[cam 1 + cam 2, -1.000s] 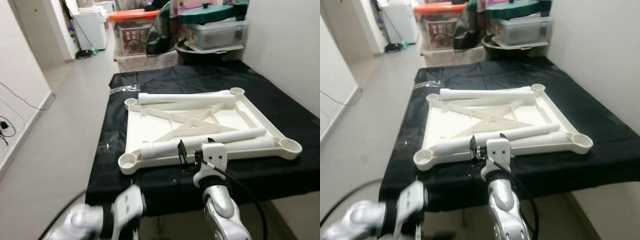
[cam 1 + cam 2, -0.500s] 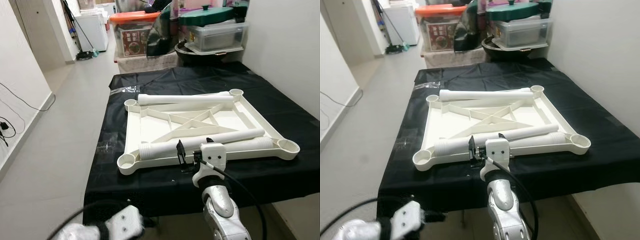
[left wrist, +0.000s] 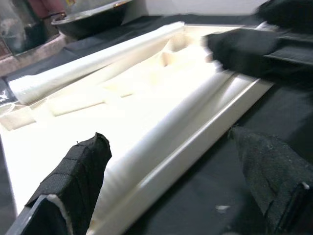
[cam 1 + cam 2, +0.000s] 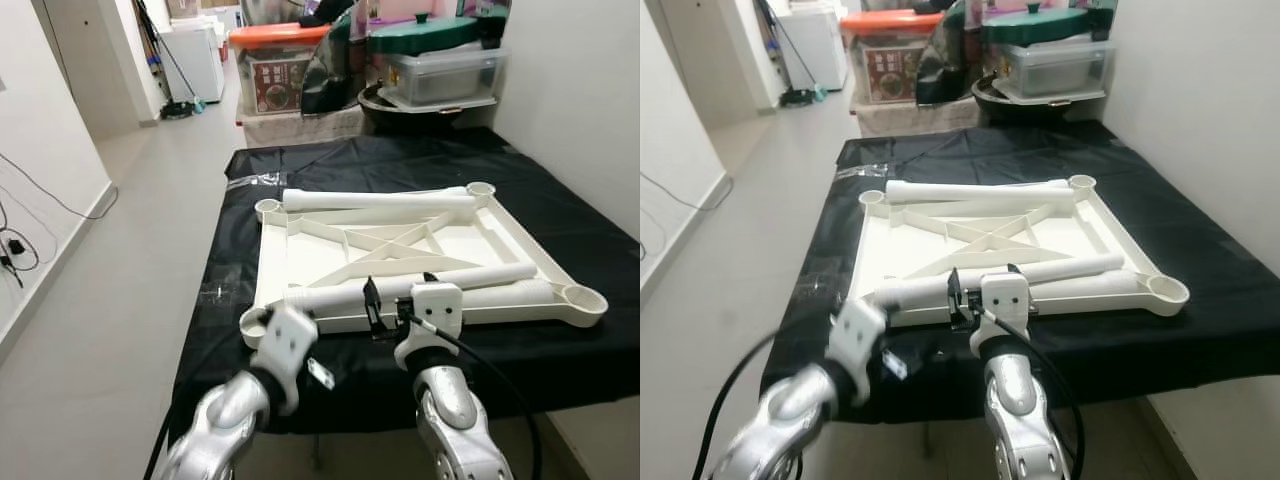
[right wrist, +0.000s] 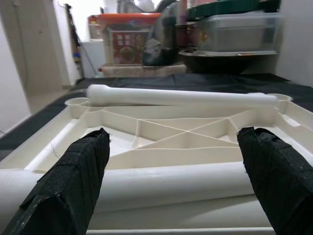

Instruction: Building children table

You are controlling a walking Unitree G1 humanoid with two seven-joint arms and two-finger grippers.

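A cream plastic tabletop (image 4: pixel 300 262) lies upside down on the black-covered surface (image 4: pixel 560 220), its ribbed underside with crossed braces facing up and a round leg socket at each corner. Four cream tube legs lie loose on the tabletop: two legs (image 4: pixel 375 199) along its far edge, two legs (image 4: pixel 440 279) side by side near its front edge.

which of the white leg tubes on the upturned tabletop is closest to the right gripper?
The white plastic leg tube lying along the near edge of the cream tabletop, straight ahead of the open right gripper. The far white tubes lie across the opposite edge.
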